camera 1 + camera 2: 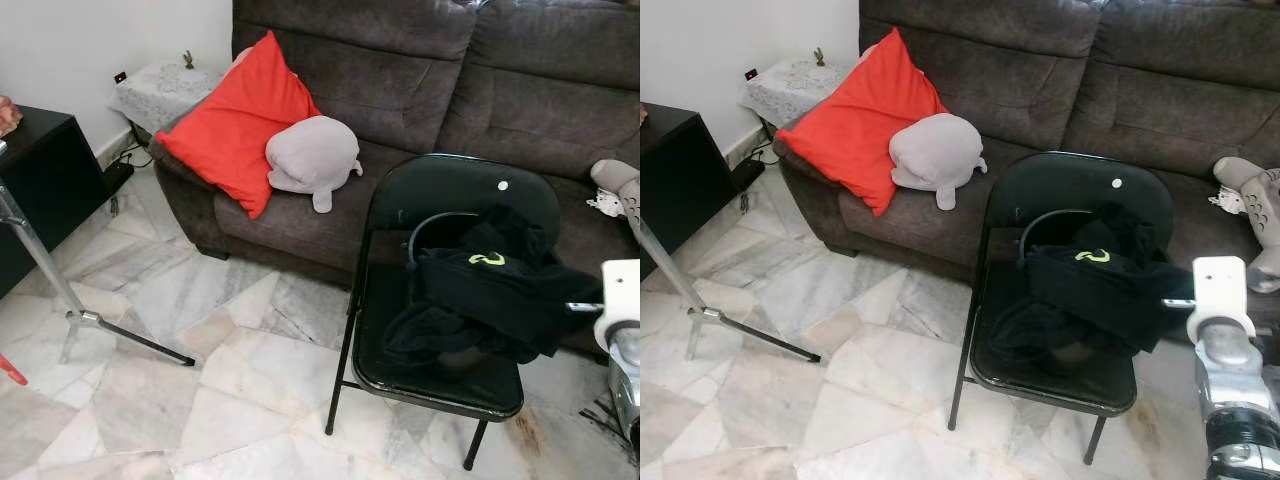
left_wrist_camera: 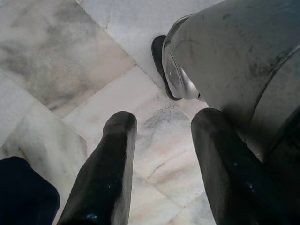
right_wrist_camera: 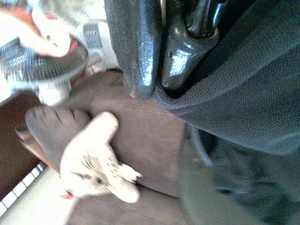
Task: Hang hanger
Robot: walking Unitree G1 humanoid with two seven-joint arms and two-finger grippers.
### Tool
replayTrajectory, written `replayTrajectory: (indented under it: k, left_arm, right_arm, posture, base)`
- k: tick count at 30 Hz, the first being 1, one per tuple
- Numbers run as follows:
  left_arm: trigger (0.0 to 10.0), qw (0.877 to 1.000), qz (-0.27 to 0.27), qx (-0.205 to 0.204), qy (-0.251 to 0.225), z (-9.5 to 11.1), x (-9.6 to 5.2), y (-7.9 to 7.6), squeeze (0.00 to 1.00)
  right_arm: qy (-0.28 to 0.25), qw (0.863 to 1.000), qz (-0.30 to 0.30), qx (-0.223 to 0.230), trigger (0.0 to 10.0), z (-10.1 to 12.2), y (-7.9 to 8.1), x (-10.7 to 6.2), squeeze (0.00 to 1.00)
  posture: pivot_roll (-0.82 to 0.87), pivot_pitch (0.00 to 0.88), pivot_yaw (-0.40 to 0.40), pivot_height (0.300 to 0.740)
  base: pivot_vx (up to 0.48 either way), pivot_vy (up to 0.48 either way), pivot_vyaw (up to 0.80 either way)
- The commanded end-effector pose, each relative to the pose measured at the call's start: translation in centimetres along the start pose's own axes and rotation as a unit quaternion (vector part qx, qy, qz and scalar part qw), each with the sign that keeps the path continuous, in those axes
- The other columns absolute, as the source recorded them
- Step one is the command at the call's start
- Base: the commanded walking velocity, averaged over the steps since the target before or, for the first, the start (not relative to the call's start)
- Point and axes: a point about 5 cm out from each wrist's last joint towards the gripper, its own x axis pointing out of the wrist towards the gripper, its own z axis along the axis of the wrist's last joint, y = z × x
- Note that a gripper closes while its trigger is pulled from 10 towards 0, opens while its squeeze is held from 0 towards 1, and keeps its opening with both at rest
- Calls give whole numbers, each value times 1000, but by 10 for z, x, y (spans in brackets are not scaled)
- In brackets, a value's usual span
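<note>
One chair; on its seat one black garment over one hanger. Right gripper pinched shut on garment at chair's right. Left gripper parted, empty, over floor.

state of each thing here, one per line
hanger: on the chair, inside the shirt, not hung
shirt: black, crumpled on the seat, gripped at its edge
chair: unfolded, upright
right tool: shut on shirt
left tool: open, over the floor
red cushion: leaning on the sofa
</note>
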Motion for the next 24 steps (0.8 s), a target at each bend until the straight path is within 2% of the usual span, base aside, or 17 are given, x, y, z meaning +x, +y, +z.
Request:
replayTrajectory:
  k: [1, 6, 7, 8, 12, 16, 17, 18, 19, 20, 21, 24]
  left_arm:
    - [10000, 1000, -1, -1, 1, -1, 0, -3, 0]
    - [10000, 1000, -1, 0, 2, -1, 0, -3, 0]
    - [10000, 1000, -2, 0, 2, -1, 0, -3, 0]
    - [10000, 1000, -2, 0, 2, -1, 0, -3, 0]
    - [10000, 1000, -2, 1, 2, -1, 0, -3, 0]
    - [10000, 1000, -3, 2, 2, -1, 0, -3, 0]
    - [10000, 1000, -3, 2, 3, -1, 0, -3, 0]
    - [10000, 1000, -3, 2, 3, -1, 0, -3, 0]
    - [10000, 1000, -3, 2, 3, -1, 0, -3, 0]
    - [10000, 1000, -3, 1, 3, -1, 0, -3, 0]
    - [10000, 1000, -3, 1, 4, -1, 0, -2, 0]
    - [10000, 1000, -3, 1, 4, -1, 0, -2, 0]
  right_arm:
    - [-8, 999, -25, 32, 10000, 2, -7, 1, 0]
    - [-16, 999, -9, 34, 10000, -2, -1, 0, 0]
    - [-17, 999, 3, 33, 10000, -5, 3, -2, 698]
    - [-17, 999, 12, 32, 10000, -8, 7, -3, 1000]
    - [-11, 999, 19, 35, 10000, -17, 13, -6, 1000]
    - [-15, 999, 9, 32, 10000, -18, 12, -6, 1000]
    - [-21, 999, 2, 32, 10000, -18, 10, -7, 584]
    - [-27, 999, -4, 31, 10000, -17, 8, -7, 310]
    - [-27, 999, -4, 31, 10000, -17, 8, -7, 310]
    - [-52, 998, -22, 28, 10000, -14, 4, -9, 0]
    - [-80, 996, -32, 27, 10000, -9, 2, -11, 0]
    - [-118, 992, -41, 24, 10000, -4, 1, -17, 0]
  posture:
    - [-33, 137, -38, 740]
    - [-35, 139, -37, 740]
    - [-33, 140, -37, 740]
    - [-34, 139, -37, 740]
    - [-33, 140, -35, 740]
    - [-33, 140, -36, 740]
    - [-35, 141, -37, 740]
    - [-35, 141, -38, 740]
    - [-35, 141, -38, 740]
    - [-36, 141, -39, 740]
    - [-36, 142, -38, 740]
    - [-43, 142, -37, 740]
  base:
    - [0, 0, 0]
    - [0, 0, 0]
    - [0, 0, 0]
    - [0, 0, 0]
    - [0, 0, 0]
    - [0, 0, 0]
    - [0, 0, 0]
    - [0, 0, 0]
    - [0, 0, 0]
    - [0, 0, 0]
    - [0, 0, 0]
    - [0, 0, 0]
